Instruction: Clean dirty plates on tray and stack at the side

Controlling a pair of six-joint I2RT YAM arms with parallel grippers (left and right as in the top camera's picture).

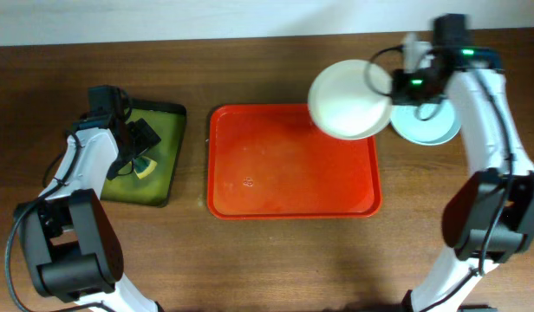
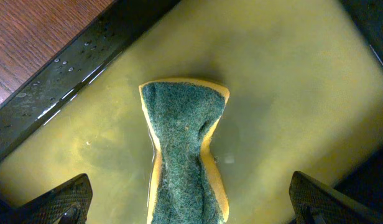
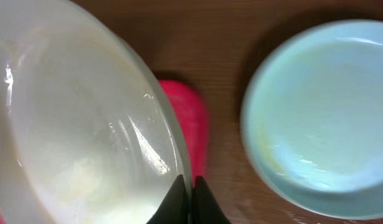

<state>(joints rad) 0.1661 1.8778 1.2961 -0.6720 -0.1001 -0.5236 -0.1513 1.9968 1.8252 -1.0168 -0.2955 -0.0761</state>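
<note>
The orange-red tray point(image 1: 293, 186) lies in the middle of the table with nothing on it. My right gripper point(image 1: 381, 82) is shut on the rim of a white plate point(image 1: 347, 100), holding it above the tray's far right corner. In the right wrist view the white plate point(image 3: 73, 124) is wet, my fingertips point(image 3: 191, 193) pinch its edge, and the tray's corner point(image 3: 188, 118) shows behind. A pale mint-blue plate point(image 1: 432, 126) rests on the table right of the tray; it also shows in the right wrist view point(image 3: 322, 112). My left gripper point(image 2: 191, 205) is open above a sponge point(image 2: 182, 149).
A dark olive-green tray point(image 1: 159, 160) with a black rim sits left of the orange tray and holds the yellow-and-green sponge point(image 1: 144, 166). Its wet surface point(image 2: 285, 81) fills the left wrist view. Brown wooden table point(image 1: 276, 260) lies all around.
</note>
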